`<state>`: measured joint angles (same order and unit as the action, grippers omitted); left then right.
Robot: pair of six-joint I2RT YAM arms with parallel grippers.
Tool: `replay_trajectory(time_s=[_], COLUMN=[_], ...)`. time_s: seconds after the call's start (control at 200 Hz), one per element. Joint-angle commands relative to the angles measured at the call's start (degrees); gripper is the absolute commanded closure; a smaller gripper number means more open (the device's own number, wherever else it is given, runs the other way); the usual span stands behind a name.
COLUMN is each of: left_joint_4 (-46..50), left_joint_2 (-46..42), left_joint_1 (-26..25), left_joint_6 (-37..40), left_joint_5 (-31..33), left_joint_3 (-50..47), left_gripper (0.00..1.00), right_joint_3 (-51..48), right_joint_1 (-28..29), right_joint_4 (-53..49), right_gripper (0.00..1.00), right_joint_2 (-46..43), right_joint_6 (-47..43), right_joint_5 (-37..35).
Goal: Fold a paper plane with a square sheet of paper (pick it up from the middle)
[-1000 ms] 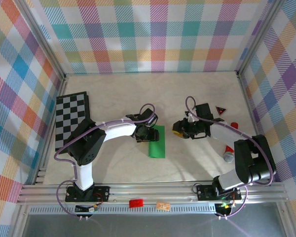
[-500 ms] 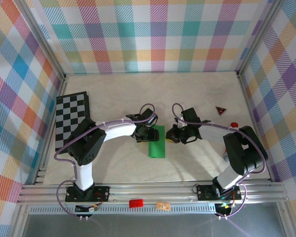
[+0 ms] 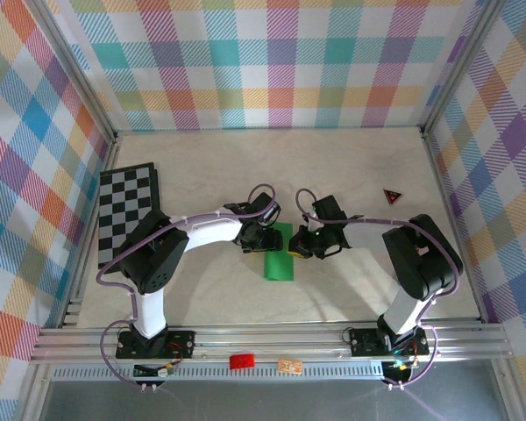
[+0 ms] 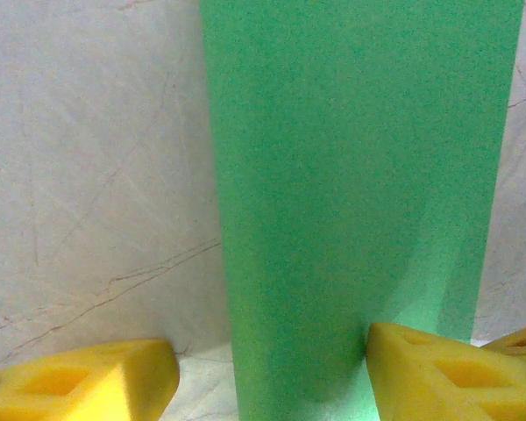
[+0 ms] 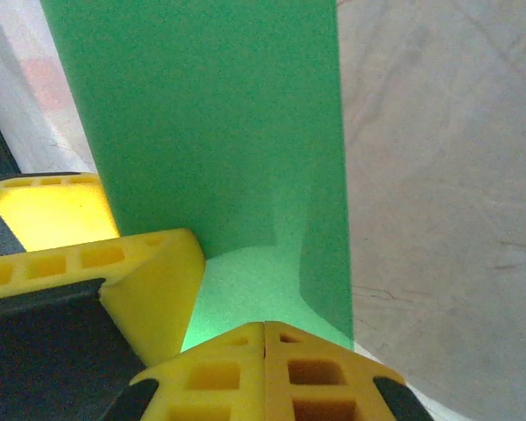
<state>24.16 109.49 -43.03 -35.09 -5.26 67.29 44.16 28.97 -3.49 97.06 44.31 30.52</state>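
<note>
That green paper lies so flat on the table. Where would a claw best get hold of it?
Probably a long edge of the square sheet of paper, coming in low from the side: it is a narrow strip lying flat, with little raised to pinch from above. The right claw, shut, is at its right edge.

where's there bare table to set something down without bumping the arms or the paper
Widest free patch: the far table strip along the back wall, beyond the chessboard and red triangle. Also free: the near stretch between the green paper and the front rail. Crowded: the centre, where the left gripper and right gripper meet at the paper.
</note>
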Motion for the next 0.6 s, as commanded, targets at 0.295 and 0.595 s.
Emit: replay_trajectory(time_s=[0.295, 0.595], left_joint_4=[-3.86, -3.95], left_joint_2=[10.68, 10.79], left_joint_1=[0.31, 0.14], left_joint_6=[1.43, 1.43], left_joint_5=[3.32, 2.98], left_joint_3=[-5.06, -4.89], left_gripper=[0.35, 0.35], right_joint_3=[2.06, 2.06], right_joint_1=[0.85, 0.91], right_joint_4=[3.66, 4.27], right_gripper=[1.00, 1.00], right_joint_2=[3.17, 4.22], right_joint_6=[1.21, 1.38], right_joint_5=[2.26, 2.70])
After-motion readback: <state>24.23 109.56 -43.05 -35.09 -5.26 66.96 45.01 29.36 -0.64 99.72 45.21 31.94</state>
